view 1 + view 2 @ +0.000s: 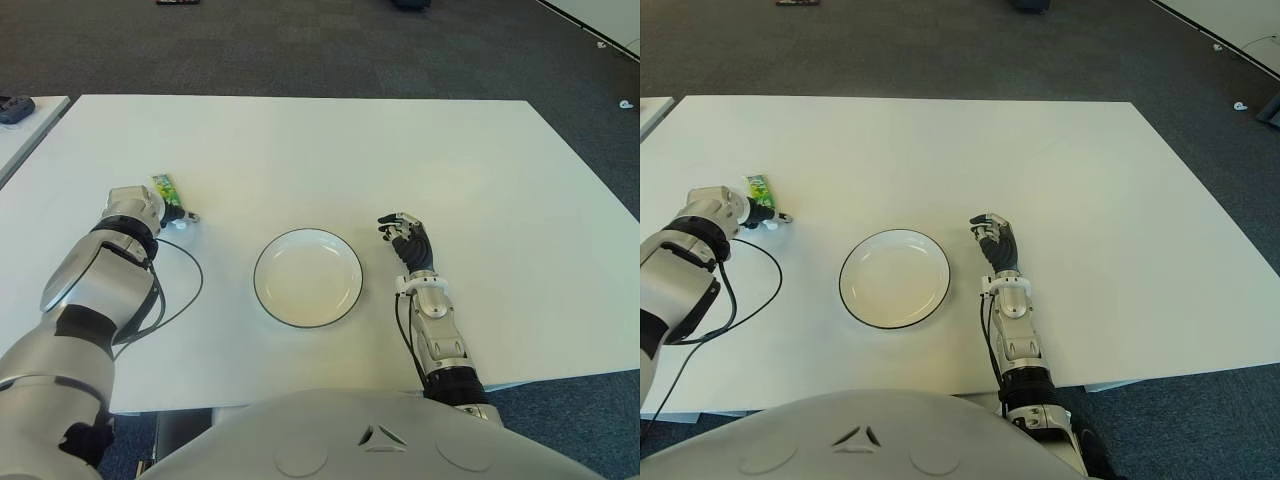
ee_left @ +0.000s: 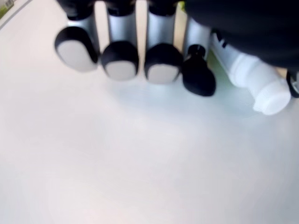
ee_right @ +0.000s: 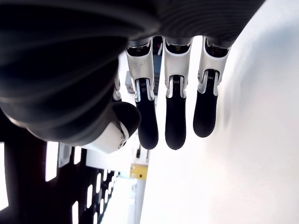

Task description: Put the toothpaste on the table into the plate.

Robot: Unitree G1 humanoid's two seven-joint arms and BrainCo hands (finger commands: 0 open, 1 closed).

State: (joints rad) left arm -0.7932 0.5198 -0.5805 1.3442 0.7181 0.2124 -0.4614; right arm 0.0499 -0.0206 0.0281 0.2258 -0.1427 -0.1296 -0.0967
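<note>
Toothpaste (image 1: 163,188) lies on the table (image 1: 400,150) under the left hand (image 1: 135,207), left of the empty plate (image 1: 307,277); right hand (image 1: 408,240) shows right of the plate. Left wrist view: fingers (image 2: 119,58) closed on the tube beside its white cap. Right wrist view: fingers (image 3: 174,121) relaxed, empty. No readable label.

On the white table (image 1: 1060,170), the empty plate (image 1: 894,278) sits between the hands: left hand (image 1: 722,212) at ten o'clock over the toothpaste (image 1: 760,190), right hand (image 1: 995,243) at three o'clock.
</note>
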